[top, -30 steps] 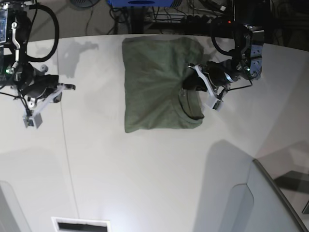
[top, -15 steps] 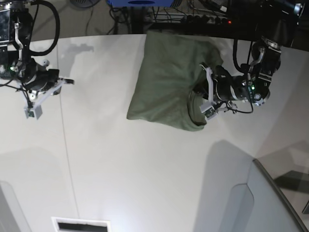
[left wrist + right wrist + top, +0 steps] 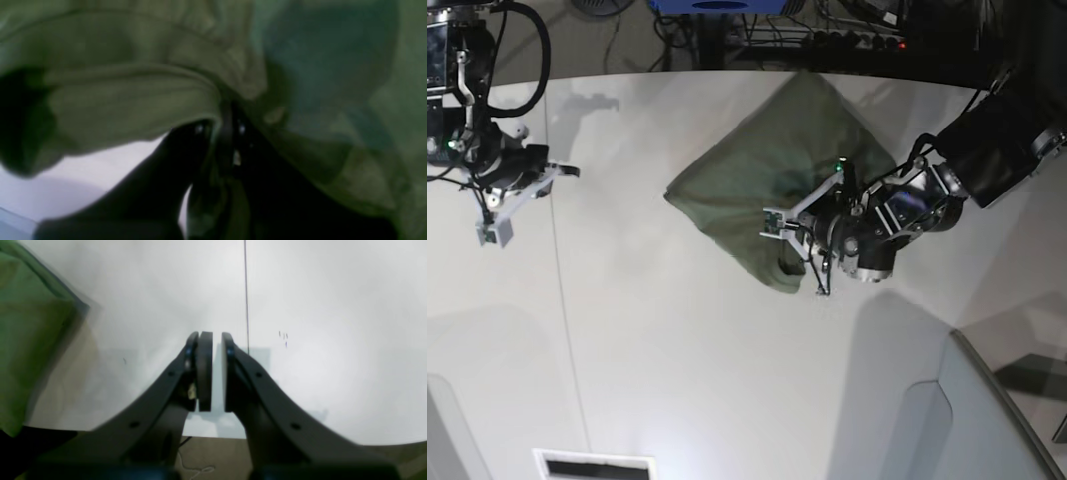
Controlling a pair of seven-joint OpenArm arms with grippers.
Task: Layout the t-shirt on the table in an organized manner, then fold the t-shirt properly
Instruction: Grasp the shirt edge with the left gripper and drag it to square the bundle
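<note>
The olive-green t-shirt (image 3: 762, 180), folded into a block, lies turned cornerwise on the white table (image 3: 677, 350). My left gripper (image 3: 795, 243) is at the shirt's near corner, shut on the fabric there. In the left wrist view green cloth (image 3: 133, 100) fills the frame and bunches around the dark fingers (image 3: 227, 133). My right gripper (image 3: 567, 172) hovers over bare table at the far left, well apart from the shirt. Its pads (image 3: 205, 370) stand almost together with nothing between them. A blurred shirt edge (image 3: 26, 340) shows at that view's left.
A grey angled panel (image 3: 987, 420) rises at the near right corner. A white slotted piece (image 3: 592, 465) sits at the near edge. Cables and dark equipment (image 3: 827, 30) stand behind the table's far curved edge. A thin dark seam (image 3: 562, 300) runs down the left side.
My left gripper has swung left and nearer with the shirt in its grip, turning the folded block from square-on to cornerwise. The right arm has hardly moved.
</note>
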